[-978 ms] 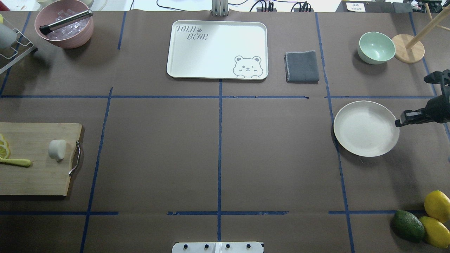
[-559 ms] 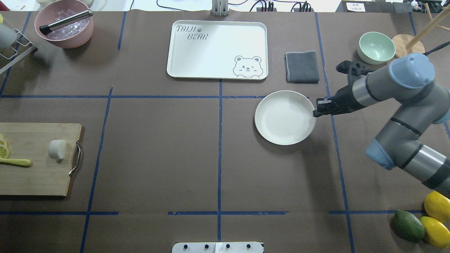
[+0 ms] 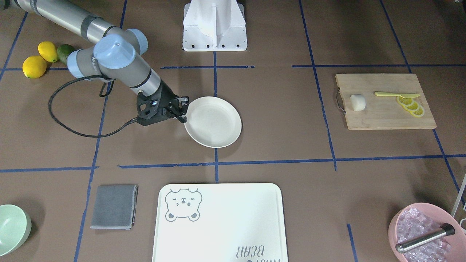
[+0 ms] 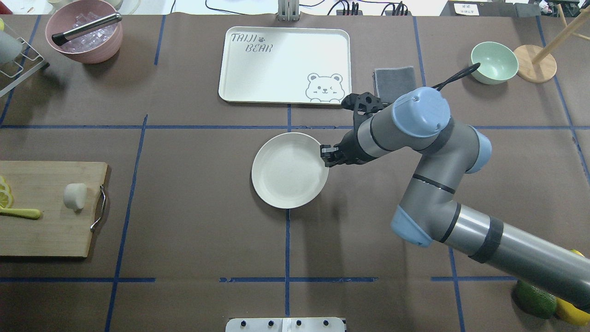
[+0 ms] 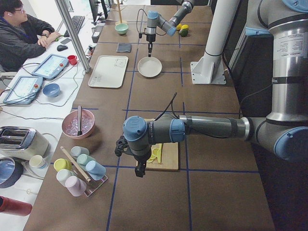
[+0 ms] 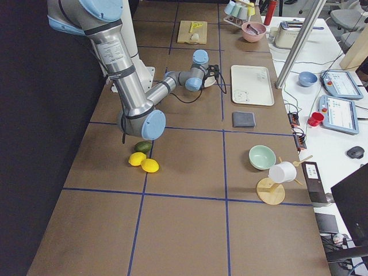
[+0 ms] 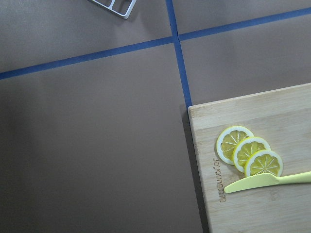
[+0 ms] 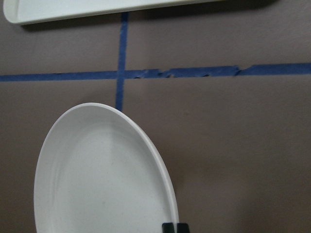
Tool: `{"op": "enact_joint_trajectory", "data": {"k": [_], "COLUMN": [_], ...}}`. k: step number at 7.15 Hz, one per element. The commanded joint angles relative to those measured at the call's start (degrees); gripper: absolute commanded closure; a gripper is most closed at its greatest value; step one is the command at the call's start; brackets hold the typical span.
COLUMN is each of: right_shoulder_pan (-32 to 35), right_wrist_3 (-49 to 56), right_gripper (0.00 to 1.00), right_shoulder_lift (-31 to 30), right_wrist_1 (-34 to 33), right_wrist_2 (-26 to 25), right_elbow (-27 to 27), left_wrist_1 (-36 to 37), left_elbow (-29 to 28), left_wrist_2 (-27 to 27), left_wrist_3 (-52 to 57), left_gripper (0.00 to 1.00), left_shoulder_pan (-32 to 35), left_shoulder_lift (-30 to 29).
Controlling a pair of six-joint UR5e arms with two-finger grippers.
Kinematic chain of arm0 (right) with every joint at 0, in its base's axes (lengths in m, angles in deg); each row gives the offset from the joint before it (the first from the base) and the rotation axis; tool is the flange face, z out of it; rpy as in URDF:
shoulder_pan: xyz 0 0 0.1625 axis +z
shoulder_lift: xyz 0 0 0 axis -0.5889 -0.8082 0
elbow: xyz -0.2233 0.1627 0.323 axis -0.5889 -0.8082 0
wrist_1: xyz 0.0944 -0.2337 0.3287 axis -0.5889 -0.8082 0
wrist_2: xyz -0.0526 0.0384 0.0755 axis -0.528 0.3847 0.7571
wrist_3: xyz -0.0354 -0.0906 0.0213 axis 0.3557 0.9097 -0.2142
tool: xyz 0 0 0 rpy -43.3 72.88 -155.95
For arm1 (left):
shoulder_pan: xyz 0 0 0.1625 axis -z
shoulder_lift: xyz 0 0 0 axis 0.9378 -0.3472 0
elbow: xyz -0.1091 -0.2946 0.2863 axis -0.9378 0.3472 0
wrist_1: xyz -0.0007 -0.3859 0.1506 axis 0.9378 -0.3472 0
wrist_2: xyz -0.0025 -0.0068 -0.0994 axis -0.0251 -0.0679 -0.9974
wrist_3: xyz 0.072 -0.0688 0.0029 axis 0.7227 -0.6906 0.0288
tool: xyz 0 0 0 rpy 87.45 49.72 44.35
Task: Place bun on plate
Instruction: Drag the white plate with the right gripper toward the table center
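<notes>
The cream-white plate [image 4: 286, 173] is near the table's centre, over the middle blue tape line, also seen in the front view [image 3: 214, 123] and the right wrist view [image 8: 97, 179]. My right gripper [image 4: 326, 156] is shut on the plate's right rim, its fingertips [image 8: 168, 227] pinching the edge. The bun [image 4: 75, 195], a small white lump, lies on the wooden cutting board [image 4: 46, 230] at the far left, far from the plate. My left gripper [image 5: 139, 171] hangs over the board's outer end in the left side view only; I cannot tell whether it is open.
Lemon slices [image 7: 249, 155] and a yellow knife [image 7: 267, 181] lie on the board beside the bun. Behind the plate are the bear-print tray [image 4: 281, 64], a grey cloth [image 4: 394, 78] and a green bowl [image 4: 493, 62]. A pink bowl of ice [image 4: 83, 30] stands far left.
My right arm has carried the plate leftward from the table's right side to its centre, still gripping the rim. The bun and board have not moved.
</notes>
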Motion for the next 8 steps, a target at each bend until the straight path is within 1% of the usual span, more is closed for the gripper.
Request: {"op": "enact_joint_trajectory", "data": {"k": [1, 2, 3, 4, 5, 6, 7, 8], "right_shoulder_pan": [-2.6, -2.6, -2.51, -1.12, 1.33, 5.1, 9.92, 15.37], "right_wrist_3": [-1.35, -1.35, -1.43, -1.26, 0.4, 9.11, 18.77, 28.61], "right_gripper": [1.0, 0.79, 0.01, 0.0, 0.0, 0.0, 0.0, 0.0], "right_shoulder_lift": [1.03, 0.42, -0.63, -0.82, -0.82, -0.99, -2.56, -6.75], "right_wrist_1": [-0.27, -0.45, -1.49, -6.9, -14.52, -22.95, -30.52, -32.77], "right_wrist_2": [-3.21, -3.21, -4.95, -5.06, -4.54, -2.36, -0.77, 1.68], "right_elbow": [0.23, 0.06, 0.32, 0.59, 2.24, 4.35, 7.24, 9.79], "left_wrist_1": [0.01, 0.01, 0.01, 0.01, -0.07, 0.01, 0.01, -0.07], "left_elbow": [-0.11, -0.02, -0.02, -0.02, 0.24, 0.85, 1.03, 1.21], "left_wrist_2": [0.0, 0.0, 0.0, 0.0, 0.0, 0.09, 0.09, 0.0], "left_wrist_3": [0.0, 0.0, 0.0, 0.0, 0.0, 0.0, -0.17, -0.61], "left_gripper": [0.0, 0.0, 0.0, 0.0, 0.0, 0.0, 0.0, 0.0], "left_shoulder_pan": [0.0, 0.0, 0.0, 0.0, 0.0, 0.0, 0.0, 0.0], "left_shoulder_lift": [0.0, 0.0, 0.0, 0.0, 0.09, 0.01, -0.08, -0.26]}}
